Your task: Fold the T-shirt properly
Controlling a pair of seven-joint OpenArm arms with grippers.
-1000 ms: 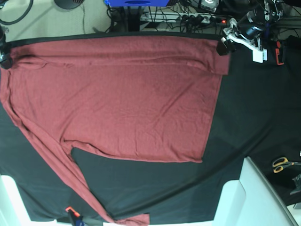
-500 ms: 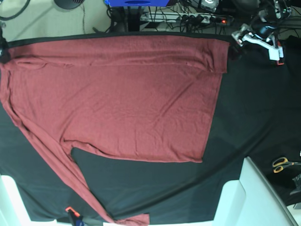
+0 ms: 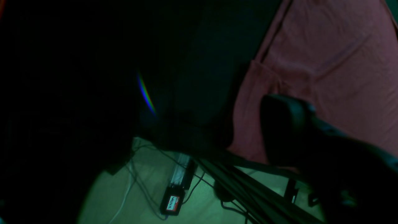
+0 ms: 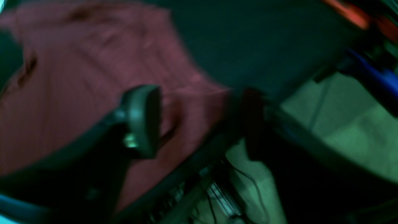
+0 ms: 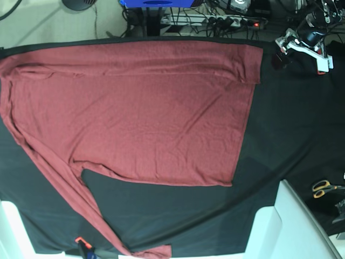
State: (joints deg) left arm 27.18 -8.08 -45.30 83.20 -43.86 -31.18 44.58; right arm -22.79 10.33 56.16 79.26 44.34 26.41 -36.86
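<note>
Base view: T-shirt (image 5: 135, 113) lies flat on black-covered bench (image 5: 291, 124), just beside left hand (image 5: 280, 54), which looks released, holding nothing. Right hand (image 4: 199, 124) over shirt's edge, grip unclear, too blurry. Scissors (image 5: 323, 188) well apart.

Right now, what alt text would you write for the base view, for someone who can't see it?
A large brick-red T-shirt with long sleeves lies spread flat on a black cloth, one sleeve trailing toward the bottom edge. The left gripper hovers off the shirt's top right corner, holding nothing. Yellow-handled scissors lie at the right edge.
</note>
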